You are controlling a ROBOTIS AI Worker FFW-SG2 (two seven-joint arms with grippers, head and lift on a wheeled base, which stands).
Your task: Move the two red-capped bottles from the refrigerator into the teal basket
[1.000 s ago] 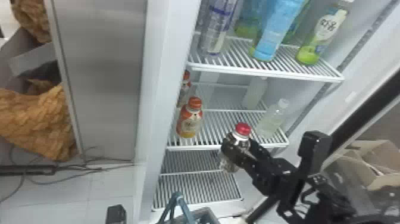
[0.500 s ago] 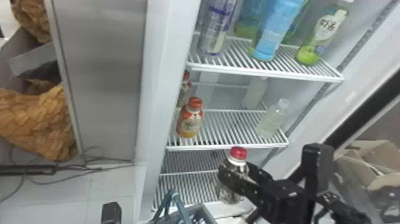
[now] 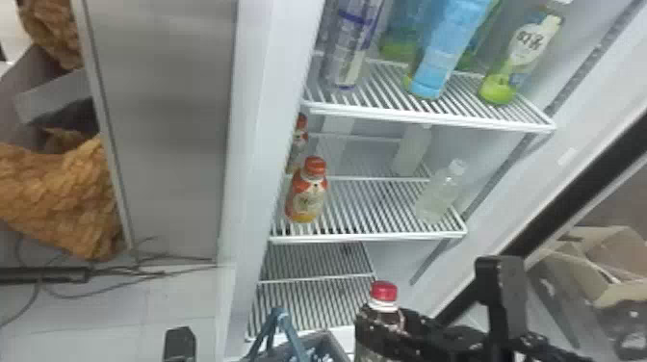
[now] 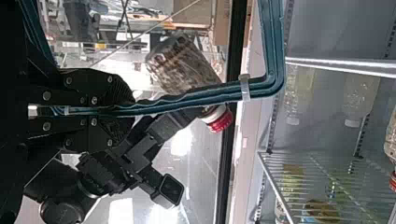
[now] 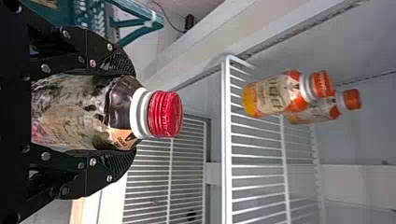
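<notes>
What strikes me from where I stand is the drop: over the last second the dark, red-capped plastic bottle has come down from in front of the refrigerator's white middle wire shelf to a low spot just to the right of the teal plastic basket. It is clamped between both fingers of the right gripper, gripped round its body, its cap free beyond the fingertips and roughly upright. The left gripper has its fingers closed on the basket's teal handle, which should steady it for the drop-off. I'd say this bottle is now out of its shelf and on its way in, with a short sideways move over the basket's rim still needed before any letting go; the raised handle looks like the thing to knock against. Beyond and above the basket, two orange-labelled bottles with orange-red caps have stayed put on that middle shelf, one behind the other. Whether either counts as the second bottle, or whether one already lies in the basket, I cannot tell, so the job may be anywhere near half done.
</notes>
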